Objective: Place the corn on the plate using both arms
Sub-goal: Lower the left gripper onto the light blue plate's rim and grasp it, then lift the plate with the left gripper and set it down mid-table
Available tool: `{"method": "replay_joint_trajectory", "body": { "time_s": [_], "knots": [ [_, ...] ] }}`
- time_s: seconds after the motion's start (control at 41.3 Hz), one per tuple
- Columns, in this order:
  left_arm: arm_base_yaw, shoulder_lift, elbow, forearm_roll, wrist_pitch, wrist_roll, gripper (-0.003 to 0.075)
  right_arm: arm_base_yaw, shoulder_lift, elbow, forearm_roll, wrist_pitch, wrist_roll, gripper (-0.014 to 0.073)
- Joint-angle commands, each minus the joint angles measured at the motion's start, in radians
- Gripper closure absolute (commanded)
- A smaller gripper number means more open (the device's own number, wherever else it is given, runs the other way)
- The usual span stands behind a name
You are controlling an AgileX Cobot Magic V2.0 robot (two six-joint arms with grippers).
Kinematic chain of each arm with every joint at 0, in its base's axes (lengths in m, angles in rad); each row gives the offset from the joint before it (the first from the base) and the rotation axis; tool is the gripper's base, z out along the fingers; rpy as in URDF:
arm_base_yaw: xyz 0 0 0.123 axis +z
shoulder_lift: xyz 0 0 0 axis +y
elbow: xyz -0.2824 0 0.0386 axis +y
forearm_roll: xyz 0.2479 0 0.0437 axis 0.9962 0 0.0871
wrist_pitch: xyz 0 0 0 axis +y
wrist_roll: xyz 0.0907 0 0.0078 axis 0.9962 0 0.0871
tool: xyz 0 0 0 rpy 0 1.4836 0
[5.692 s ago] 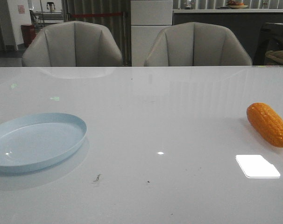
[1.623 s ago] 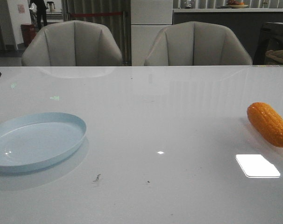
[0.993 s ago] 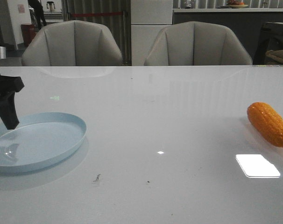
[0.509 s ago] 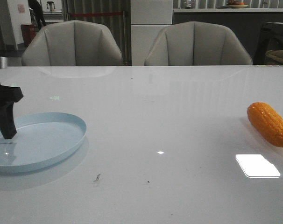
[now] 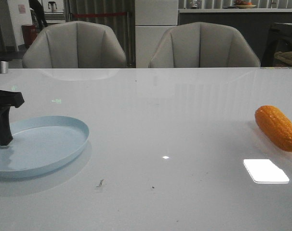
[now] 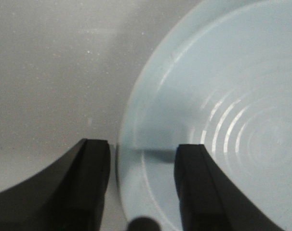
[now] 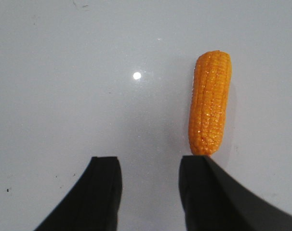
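While your one corn (image 5: 276, 128) lies on the worktop (image 5: 175, 115) far right, your one plate (image 5: 45, 144) holds nothing; left fingers (image 6: 93, 180) straddle its rim unclenched, right fingers (image 7: 105, 192) spread.

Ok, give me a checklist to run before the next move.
1. Left gripper open: ok.
2. Plate rim between the left fingers: ok, one outside, one inside.
3. Right gripper open: ok.
4. Corn between the right fingers: not ok, it lies ahead, off toward one finger.
5. Corn lying free on the table, far from the plate: ok.
6. Left finger touching the plate: cannot tell.
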Motion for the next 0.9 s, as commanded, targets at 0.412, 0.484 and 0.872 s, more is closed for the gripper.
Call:
{"method": "replay_joint_trajectory", "body": {
  "time_s": [0.412, 0.484, 0.872],
  "knots": [
    [0.001, -0.051, -0.029, -0.007, 0.018, 0.034, 0.0629, -0.002, -0.014, -0.036, 0.015, -0.06, 0.001, 0.0185],
    [0.001, -0.051, -0.029, -0.007, 0.028, 0.052, 0.0629, -0.002, -0.014, -0.036, 0.015, -0.06, 0.001, 0.0185],
    [0.001, -0.053, -0.063, -0.028, 0.063, 0.076, 0.0629, -0.002, -0.014, -0.036, 0.015, -0.06, 0.001, 0.0185]
  ]
}}
